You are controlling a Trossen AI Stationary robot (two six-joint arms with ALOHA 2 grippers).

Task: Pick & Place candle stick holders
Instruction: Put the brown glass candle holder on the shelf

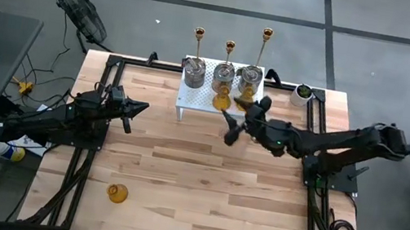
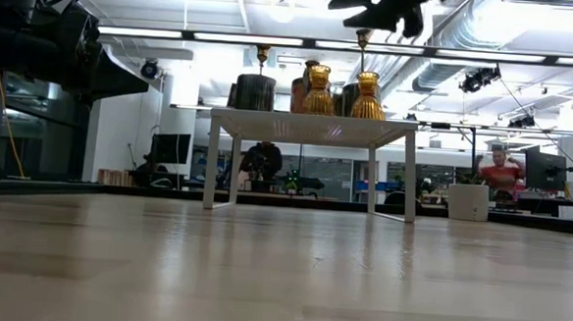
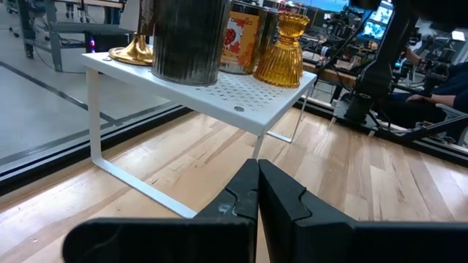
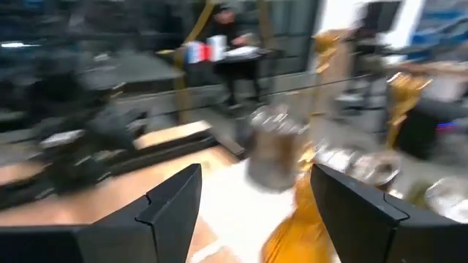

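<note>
A white perforated shelf stands at the table's far middle. On it are three squat silver holders, two amber glass holders near its front edge, and three tall gold sticks along its far edge. A third amber holder stands on the table at the near left. My right gripper hangs open just in front of the shelf's right part, above shelf height in the low view, with nothing between its fingers. My left gripper rests shut at the left, pointing at the shelf.
A small green plant in a white pot stands at the far right corner. Black frame rails run along the table's edges. Bare wood lies between the shelf and the near edge. People sit in the room behind.
</note>
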